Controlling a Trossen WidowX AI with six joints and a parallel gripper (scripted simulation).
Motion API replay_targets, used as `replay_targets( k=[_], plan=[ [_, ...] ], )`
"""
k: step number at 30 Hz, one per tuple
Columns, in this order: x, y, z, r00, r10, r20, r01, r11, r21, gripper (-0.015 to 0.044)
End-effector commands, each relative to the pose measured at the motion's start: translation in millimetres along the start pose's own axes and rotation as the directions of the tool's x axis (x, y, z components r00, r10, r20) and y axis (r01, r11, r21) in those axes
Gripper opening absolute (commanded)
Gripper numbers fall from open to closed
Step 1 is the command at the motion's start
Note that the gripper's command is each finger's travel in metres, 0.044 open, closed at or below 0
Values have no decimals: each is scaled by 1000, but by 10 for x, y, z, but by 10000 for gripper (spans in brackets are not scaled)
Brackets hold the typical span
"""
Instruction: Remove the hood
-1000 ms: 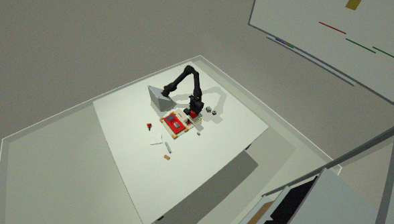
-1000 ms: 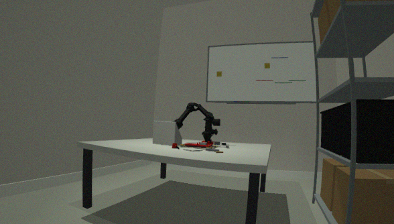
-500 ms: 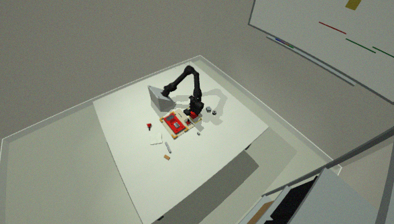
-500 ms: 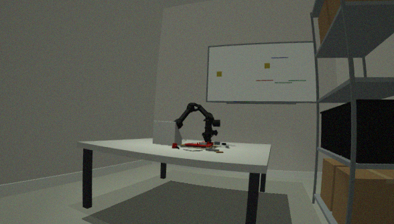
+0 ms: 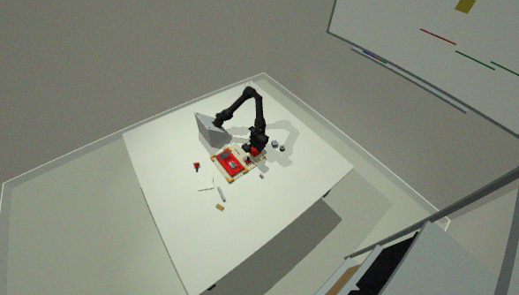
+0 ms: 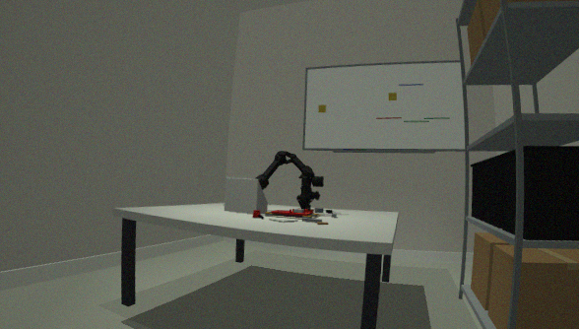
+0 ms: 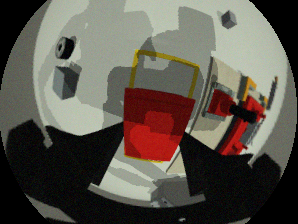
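Note:
My gripper (image 5: pixel 254 150) (image 7: pixel 153 128) is shut on the red hood (image 7: pixel 152 123) (image 5: pixel 255 152), a flat red panel. It holds the hood low over the table, with its near end over the marked area (image 7: pixel 169 59), a yellow-outlined rectangle. The far part of the outline shows beyond the hood. I cannot tell whether the hood touches the table. The toy car (image 5: pixel 229 161) (image 7: pixel 241 120) (image 6: pixel 288 212) is red and lies on a beige board with orange corners, right beside the marked area.
A grey wedge block (image 5: pixel 211 130) stands behind the car at the arm's base. A grey cube (image 5: pixel 274 144) (image 7: pixel 67 82) and a dark ring (image 5: pixel 282 148) (image 7: pixel 64 47) lie beyond the marked area. A small red part (image 5: pixel 196 165), a white card (image 5: pixel 206 184), a grey pen (image 5: pixel 221 194) and a brown block (image 5: pixel 220 207) lie nearer the front.

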State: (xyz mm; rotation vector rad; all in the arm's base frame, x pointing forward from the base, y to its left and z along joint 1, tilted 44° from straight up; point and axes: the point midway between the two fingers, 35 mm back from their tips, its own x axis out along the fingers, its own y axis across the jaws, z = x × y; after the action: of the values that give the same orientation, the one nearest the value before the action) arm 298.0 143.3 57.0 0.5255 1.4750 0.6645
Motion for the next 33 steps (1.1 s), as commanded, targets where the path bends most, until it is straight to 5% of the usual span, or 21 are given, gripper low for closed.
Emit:
replay_targets(
  k=[1, 9, 18, 33],
  plan=[
    [-3, 2, 2, 1000, 0, 0, 0, 1000, -1, 236],
    [-3, 2, 2, 1000, 0, 0, 0, 1000, -1, 440],
    [-692, -12, 5, 1000, 3, 0, -3, 1000, 0, 440],
    [-714, -11, 3, 1000, 4, 0, -4, 1000, 0, 440]
  ],
)
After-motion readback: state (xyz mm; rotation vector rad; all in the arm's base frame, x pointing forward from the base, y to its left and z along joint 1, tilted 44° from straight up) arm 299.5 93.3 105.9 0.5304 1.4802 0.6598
